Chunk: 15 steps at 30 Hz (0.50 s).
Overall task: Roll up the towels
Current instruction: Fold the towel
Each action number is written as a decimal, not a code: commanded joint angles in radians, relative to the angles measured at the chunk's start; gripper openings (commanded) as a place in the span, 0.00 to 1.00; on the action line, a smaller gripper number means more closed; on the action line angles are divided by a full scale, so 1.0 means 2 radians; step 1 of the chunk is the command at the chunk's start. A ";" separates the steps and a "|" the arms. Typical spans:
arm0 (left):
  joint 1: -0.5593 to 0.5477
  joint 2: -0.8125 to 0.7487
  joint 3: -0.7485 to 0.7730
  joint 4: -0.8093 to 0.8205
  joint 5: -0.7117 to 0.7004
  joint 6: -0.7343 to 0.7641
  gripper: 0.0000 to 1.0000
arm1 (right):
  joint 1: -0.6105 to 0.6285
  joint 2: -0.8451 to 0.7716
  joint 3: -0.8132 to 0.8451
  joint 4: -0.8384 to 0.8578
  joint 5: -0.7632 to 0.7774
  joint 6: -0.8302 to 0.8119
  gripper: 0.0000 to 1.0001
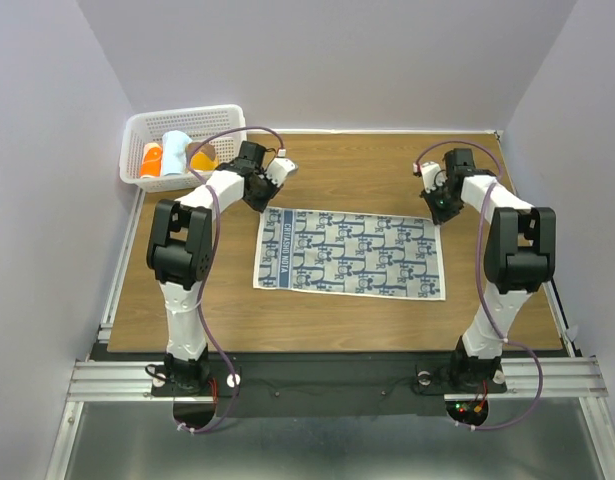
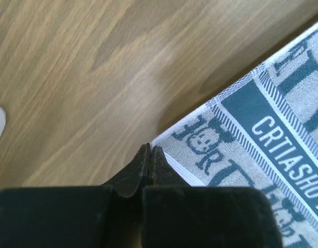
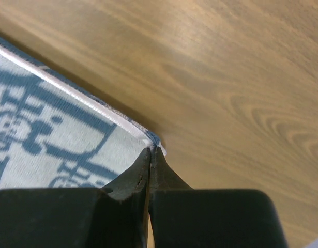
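One towel [image 1: 349, 253] lies spread flat on the wooden table, pale with navy-blue figure motifs and a lettered navy band at its left end. My left gripper [image 1: 265, 205] is at its far left corner, with the jaws closed on the corner's edge [image 2: 150, 147]. The towel [image 2: 262, 129] fills the right side of the left wrist view. My right gripper [image 1: 442, 212] is at the far right corner, with the jaws closed and pinching the corner tip [image 3: 151, 151]. The towel [image 3: 45, 129] spreads to the left there. Both far edges cast a shadow, so they are slightly raised.
A white plastic basket [image 1: 182, 113] stands at the table's far left corner. It holds an orange roll [image 1: 150, 158], a light-blue roll [image 1: 174, 150] and another orange piece [image 1: 202, 158]. Bare wood surrounds the towel, and the walls stand close on three sides.
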 commanded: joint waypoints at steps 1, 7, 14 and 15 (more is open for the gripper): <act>0.006 0.011 0.027 0.026 0.014 0.018 0.00 | -0.010 0.022 0.033 0.027 -0.019 -0.004 0.01; 0.006 -0.001 0.012 0.058 0.027 0.028 0.00 | -0.012 0.048 0.087 0.037 -0.019 0.004 0.01; 0.026 -0.037 -0.002 0.065 0.046 0.038 0.00 | -0.012 0.013 0.073 0.034 -0.023 -0.017 0.01; 0.032 -0.043 -0.006 0.063 0.052 0.040 0.00 | -0.012 0.003 0.065 0.034 -0.026 -0.021 0.01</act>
